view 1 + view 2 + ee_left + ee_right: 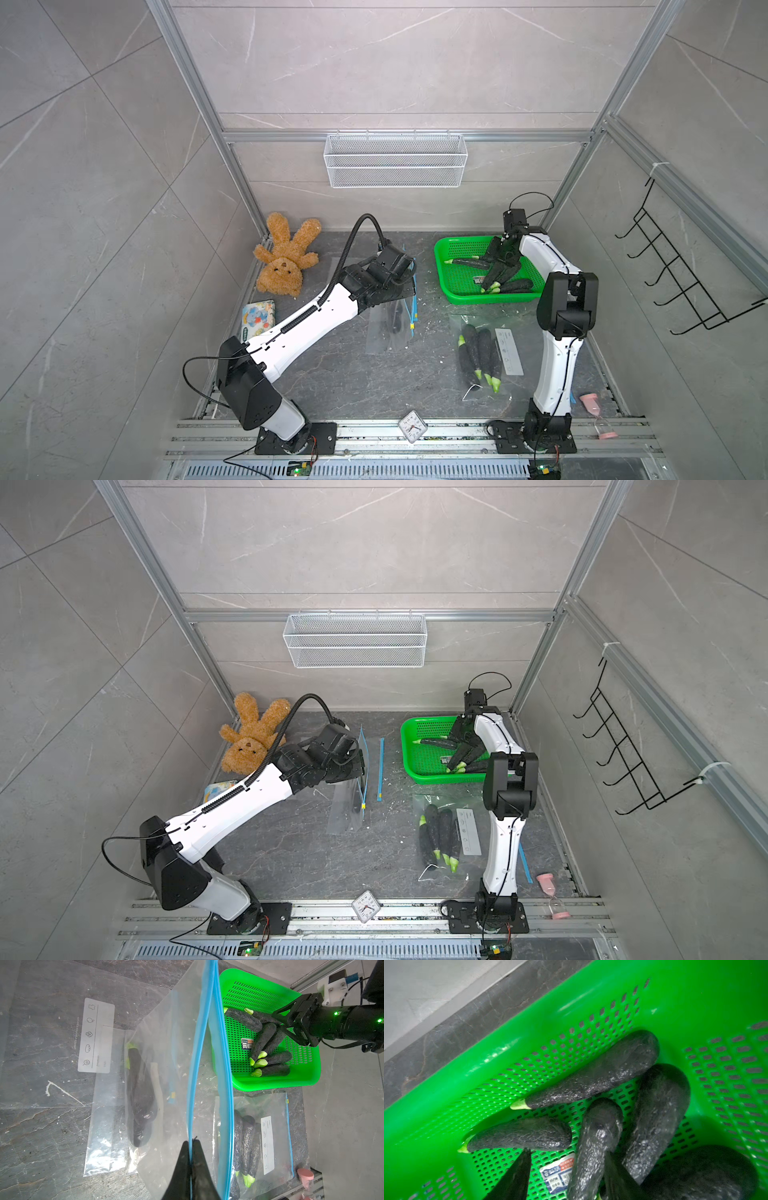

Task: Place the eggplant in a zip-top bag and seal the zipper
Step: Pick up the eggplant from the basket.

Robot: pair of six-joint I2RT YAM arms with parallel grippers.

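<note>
My left gripper [191,1141] is shut on one blue zipper lip of a clear zip-top bag [388,328], lifting that edge so the mouth gapes. One eggplant [139,1095] shows through the film; I cannot tell whether it lies in this bag or in one beneath. My right gripper [568,1154] reaches down into the green basket [440,266], open, its fingers on either side of an eggplant [593,1147]. A gap still shows on one side. Several more eggplants [274,1070] lie in the basket [276,1082].
A zip-top bag holding four eggplants [482,353] lies in front of the basket. Another flat bag with a white label [95,1036] lies by the left arm. A teddy bear [284,257], a small pack [258,318], a clock [412,426] and a pink hourglass [590,403] ring the table.
</note>
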